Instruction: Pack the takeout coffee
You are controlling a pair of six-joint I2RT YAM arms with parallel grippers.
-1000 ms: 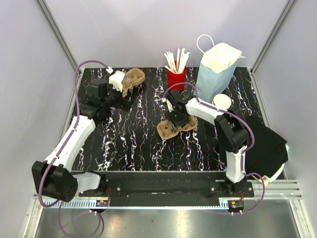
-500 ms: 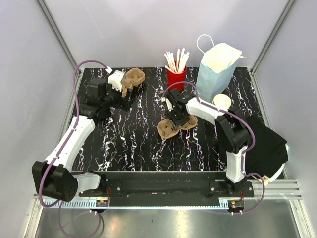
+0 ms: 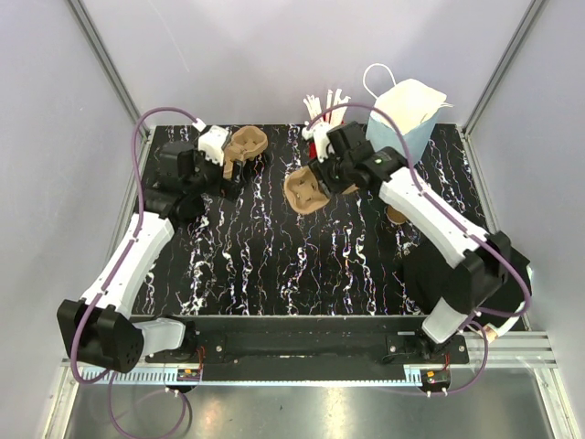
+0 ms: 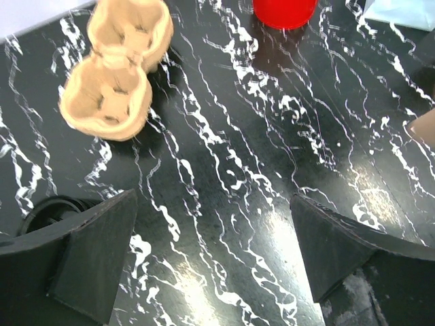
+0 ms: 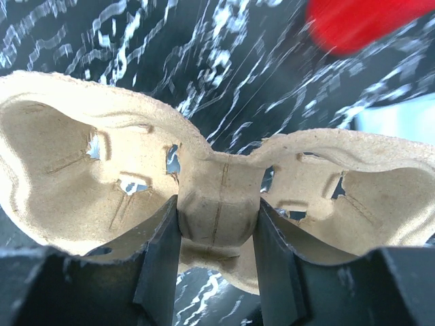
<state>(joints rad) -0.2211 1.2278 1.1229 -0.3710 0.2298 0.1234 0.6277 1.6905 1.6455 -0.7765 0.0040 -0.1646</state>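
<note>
A: Where did we find the takeout coffee (image 3: 395,216)?

B: On the table (image 3: 256,265), toward its right side, in front of the pale blue paper bag (image 3: 407,128). The right arm's forearm crossed over it in the overhead view. We saw only a sliver of brown wall and could not tell whether it carried a lid.

A: And the right hand (image 5: 217,234)?

B: Its two fingers (image 5: 160,265) were clamped on the narrow bridge at the middle of a two-cup pulp carrier (image 5: 75,156). We saw that carrier held over the back middle of the table, its wells open toward the overhead camera. It was just in front of the red cup (image 5: 360,20) of white sticks (image 3: 322,99).

A: Was the coffee touching the carrier?

B: No, we saw them well apart; the cup sat nearer the table's right edge.

A: What did we make of the left hand (image 4: 212,204)?

B: Its fingers stood wide apart with only bare table between them. It hovered at the back left, near a second pulp carrier (image 4: 112,75) that lay on the table just beyond it. The two were not touching.

A: And the bag?

B: We saw it standing upright at the back right corner, its mouth open.
</note>
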